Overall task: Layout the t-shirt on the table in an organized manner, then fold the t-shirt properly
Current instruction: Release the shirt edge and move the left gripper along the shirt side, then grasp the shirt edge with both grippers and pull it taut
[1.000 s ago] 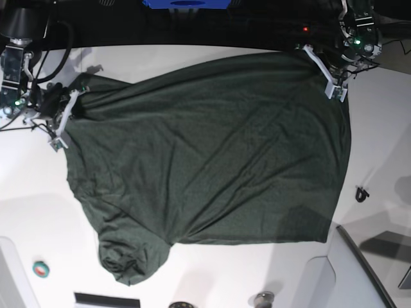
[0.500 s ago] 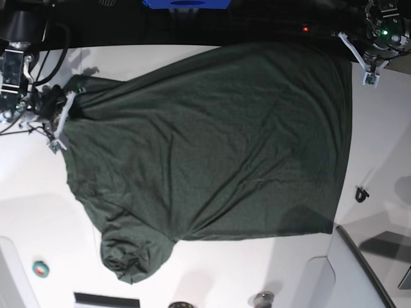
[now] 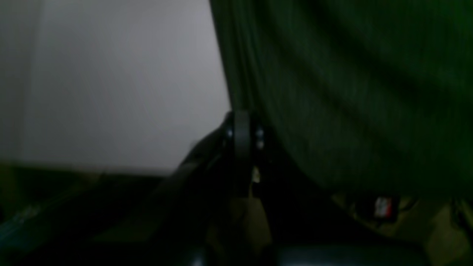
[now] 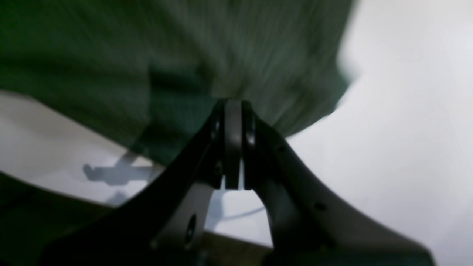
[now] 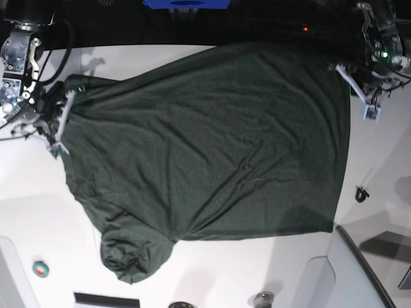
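The dark green t-shirt point(image 5: 212, 154) lies spread across the white bench point(image 5: 257, 269), one sleeve bunched at the near edge. The right pincer point(image 4: 232, 111), jaws pressed together, grips the shirt's edge at the base view's left. The left pincer point(image 3: 242, 122), likewise closed on a fabric edge, holds the opposite corner at that view's right.

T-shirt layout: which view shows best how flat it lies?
The base view: the whole t-shirt shows spread on the table, one sleeve bunched at the bottom left. The left wrist and right wrist views show only part of the dark cloth, blurred, close to each gripper.
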Controlling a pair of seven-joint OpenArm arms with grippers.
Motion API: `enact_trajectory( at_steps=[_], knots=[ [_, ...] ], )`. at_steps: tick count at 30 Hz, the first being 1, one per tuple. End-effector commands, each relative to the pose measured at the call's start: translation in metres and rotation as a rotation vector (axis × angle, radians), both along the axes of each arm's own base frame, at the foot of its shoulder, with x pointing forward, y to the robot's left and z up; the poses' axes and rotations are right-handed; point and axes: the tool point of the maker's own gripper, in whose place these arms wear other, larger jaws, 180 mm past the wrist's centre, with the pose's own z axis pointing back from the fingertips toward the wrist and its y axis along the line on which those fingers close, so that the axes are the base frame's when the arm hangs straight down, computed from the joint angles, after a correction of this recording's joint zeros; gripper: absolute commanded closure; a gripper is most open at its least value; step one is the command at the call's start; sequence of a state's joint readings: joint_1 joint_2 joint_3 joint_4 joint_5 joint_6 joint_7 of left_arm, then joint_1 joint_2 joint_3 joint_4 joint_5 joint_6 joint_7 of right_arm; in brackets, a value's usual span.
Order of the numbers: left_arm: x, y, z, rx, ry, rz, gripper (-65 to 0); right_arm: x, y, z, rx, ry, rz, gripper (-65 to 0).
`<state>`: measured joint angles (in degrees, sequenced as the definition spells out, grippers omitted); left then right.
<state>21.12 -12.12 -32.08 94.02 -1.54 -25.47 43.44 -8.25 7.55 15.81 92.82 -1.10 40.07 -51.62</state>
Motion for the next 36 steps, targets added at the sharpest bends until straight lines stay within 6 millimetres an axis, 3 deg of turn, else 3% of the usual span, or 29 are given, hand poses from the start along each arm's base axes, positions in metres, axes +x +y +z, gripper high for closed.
enact_trajectory(
  at_steps=[1, 4, 11, 15, 18, 21, 25, 29, 34, 36],
  knots=[
    [0.006, 0.01, 0.005, 0.023, -0.011, 0.011, 0.0, 0.009, -0.004, 0.009, -0.018, -0.027, 0.005, -0.8],
    [0.025, 0.013, -0.003, -0.009, -0.027, 0.042, 0.0, 0.04, -0.004, 0.02, -0.004, -0.076, 0.0, -0.8],
    [0.071, 0.017, -0.014, 0.015, -0.018, 0.066, 0.0, 0.11, 0.013, -0.005, 0.184, -0.089, -0.04, -0.8],
    [0.097, 0.018, -0.013, 0.026, -0.047, 0.057, 0.0, 0.124, 0.04, -0.015, 0.222, -0.065, 0.033, -0.8],
    [0.104, 0.003, -0.034, 0.008, 0.012, 0.006, 0.0, 0.125, 0.065, -0.018, 0.217, -0.068, 0.128, -0.8],
    [0.112, -0.007, -0.049, -0.005, 0.019, -0.022, 0.0, 0.126, 0.074, -0.02, 0.211, -0.061, 0.167, -0.8],
    [0.122, -0.012, -0.068, 0.021, 0.002, 0.001, 0.0, 0.133, 0.07, -0.031, 0.249, -0.016, 0.123, -0.8],
    [0.145, -0.024, -0.077, 0.001, -0.001, -0.034, 0.0, 0.142, 0.034, -0.045, 0.237, -0.039, 0.005, -0.8],
    [0.195, -0.034, -0.062, -0.039, -0.071, -0.03, 0.0, 0.167, -0.003, -0.043, 0.22, -0.18, -0.134, -0.8],
    [0.216, -0.032, -0.051, -0.032, -0.117, 0.0, 0.0, 0.18, -0.007, -0.036, 0.238, -0.243, -0.158, -0.8]
  ],
)
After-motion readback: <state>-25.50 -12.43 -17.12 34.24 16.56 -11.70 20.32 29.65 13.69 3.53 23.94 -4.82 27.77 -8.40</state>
